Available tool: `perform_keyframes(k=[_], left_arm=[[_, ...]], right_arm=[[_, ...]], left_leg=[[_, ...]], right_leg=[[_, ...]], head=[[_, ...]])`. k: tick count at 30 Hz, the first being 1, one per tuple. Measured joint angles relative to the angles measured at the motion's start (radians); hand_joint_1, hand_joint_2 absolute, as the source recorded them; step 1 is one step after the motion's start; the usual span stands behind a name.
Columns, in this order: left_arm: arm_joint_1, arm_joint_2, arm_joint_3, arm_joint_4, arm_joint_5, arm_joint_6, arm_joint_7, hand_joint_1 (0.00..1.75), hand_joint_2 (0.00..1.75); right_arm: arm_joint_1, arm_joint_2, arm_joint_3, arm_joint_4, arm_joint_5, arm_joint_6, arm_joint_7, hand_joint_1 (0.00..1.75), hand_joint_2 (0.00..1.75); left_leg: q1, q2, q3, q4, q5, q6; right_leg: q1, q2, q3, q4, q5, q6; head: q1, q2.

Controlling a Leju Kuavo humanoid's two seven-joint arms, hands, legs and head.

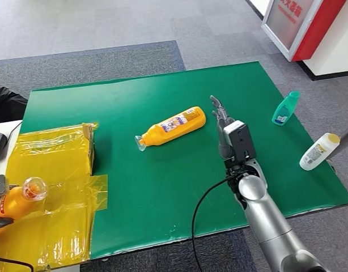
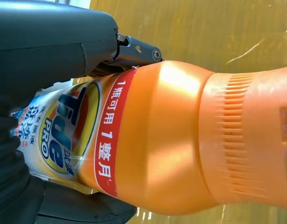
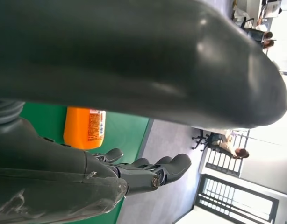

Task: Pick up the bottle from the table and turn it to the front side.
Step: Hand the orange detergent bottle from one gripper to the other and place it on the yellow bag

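Already left hand (image 2: 46, 51) grips orange bottle (image 2: 177, 140); right hand (image 1: 219, 116) spread.

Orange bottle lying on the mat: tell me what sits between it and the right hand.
Nothing. In the head view only bare green mat separates the orange bottle from the right hand.
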Motion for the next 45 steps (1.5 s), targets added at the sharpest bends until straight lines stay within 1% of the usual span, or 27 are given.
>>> perform_keyframes(k=[15, 17, 19, 23, 24, 27, 28, 32, 35, 38, 42, 45], left_arm=[[-0.003, 0.0, 0.006, 0.018, -0.067, -0.052, 0.004, 1.75, 1.75], [-0.025, -0.004, 0.003, 0.025, -0.091, -0.066, 0.011, 1.75, 1.75], [-0.07, -0.021, -0.005, 0.05, -0.125, -0.076, 0.014, 1.75, 1.75], [-0.182, -0.084, -0.032, 0.129, -0.182, -0.085, 0.014, 1.75, 1.75], [-0.206, -0.101, -0.04, 0.148, -0.188, -0.085, 0.012, 1.45, 1.75], [-0.264, -0.141, -0.063, 0.194, -0.193, -0.077, 0.006, 0.14, 1.75], [-0.275, -0.154, -0.069, 0.207, -0.194, -0.064, 0.005, 0.0, 1.75], [-0.288, -0.219, -0.079, 0.265, -0.22, 0.018, -0.004, 0.0, 1.75], [-0.291, -0.256, -0.086, 0.302, -0.234, 0.043, -0.022, 0.0, 1.75], [-0.291, -0.277, -0.088, 0.324, -0.239, 0.051, -0.035, 0.0, 1.75], [-0.291, -0.289, -0.087, 0.338, -0.239, 0.051, -0.043, 0.0, 1.75], [-0.291, -0.289, -0.081, 0.34, -0.239, 0.051, -0.049, 0.0, 0.44]], right_arm=[[0.001, 0.003, 0.004, 0.001, 0.0, 0.0, 0.0, 0.0, 0.0], [0.001, 0.004, 0.004, 0.001, 0.0, 0.001, 0.0, 0.0, 0.0], [0.001, 0.006, 0.005, 0.001, 0.0, 0.003, 0.0, 0.0, 0.0], [0.001, 0.012, 0.01, 0.0, 0.0, 0.009, 0.0, 0.0, 0.0], [0.001, 0.013, 0.011, 0.0, 0.0, 0.01, 0.0, 0.0, 0.0], [0.002, 0.016, 0.013, 0.0, 0.0, 0.012, 0.0, 0.0, 0.0], [0.002, 0.017, 0.014, 0.0, 0.0, 0.012, 0.0, 0.0, 0.0], [0.005, 0.017, 0.014, -0.001, 0.004, 0.012, 0.0, 0.0, 0.0], [0.008, 0.017, 0.014, -0.002, 0.009, 0.011, 0.001, 0.0, 0.0], [0.011, 0.017, 0.015, -0.004, 0.012, 0.012, 0.001, 0.0, 0.0], [0.012, 0.017, 0.015, -0.005, 0.014, 0.012, 0.001, 0.0, 0.0], [0.012, 0.017, 0.015, -0.005, 0.015, 0.012, 0.001, 0.0, 0.0]], left_leg=[[0.0, 0.0, 0.0, 0.0, 0.0, 0.0], [0.0, 0.0, 0.0, 0.0, 0.0, 0.0], [0.0, 0.0, 0.0, 0.0, 0.0, 0.0], [0.0, -0.001, 0.0, 0.0, 0.002, 0.0], [0.0, -0.001, 0.0, 0.0, 0.002, 0.0], [0.0, 0.0, 0.0, 0.0, 0.002, 0.0], [0.0, 0.0, 0.0, 0.0, 0.002, 0.0], [0.0, 0.0, 0.0, 0.0, 0.002, 0.0], [0.0, 0.0, 0.0, 0.0, 0.002, 0.0], [0.0, 0.0, 0.0, 0.0, 0.002, 0.0], [0.0, 0.0, 0.0, 0.0, 0.002, 0.0], [0.0, 0.0, 0.0, 0.0, 0.002, 0.0]], right_leg=[[0.0, 0.0, 0.0, 0.0, 0.0, 0.0], [0.0, 0.0, -0.001, 0.0, 0.0, 0.0], [0.0, -0.001, -0.001, 0.0, 0.0, 0.0], [0.0, -0.001, 0.0, 0.0, 0.001, -0.001], [0.0, -0.001, 0.0, 0.0, 0.001, -0.001], [0.0, 0.0, -0.001, 0.0, 0.003, -0.002], [0.0, 0.0, -0.001, 0.0, 0.003, -0.002], [-0.001, 0.0, -0.001, 0.0, 0.003, -0.002], [0.0, 0.001, -0.001, 0.0, 0.003, -0.002], [0.0, 0.001, -0.001, 0.0, 0.003, -0.002], [0.0, 0.001, -0.001, 0.0, 0.003, -0.002], [0.0, 0.001, -0.001, 0.0, 0.003, -0.002]], head=[[0.0, 0.0], [0.0, 0.0], [0.0, 0.0], [0.0, 0.0], [0.0, 0.0], [0.0, 0.0], [0.0, 0.0], [0.0, 0.0], [0.0, 0.0], [0.0, 0.0], [0.0, 0.0], [0.0, 0.0]])
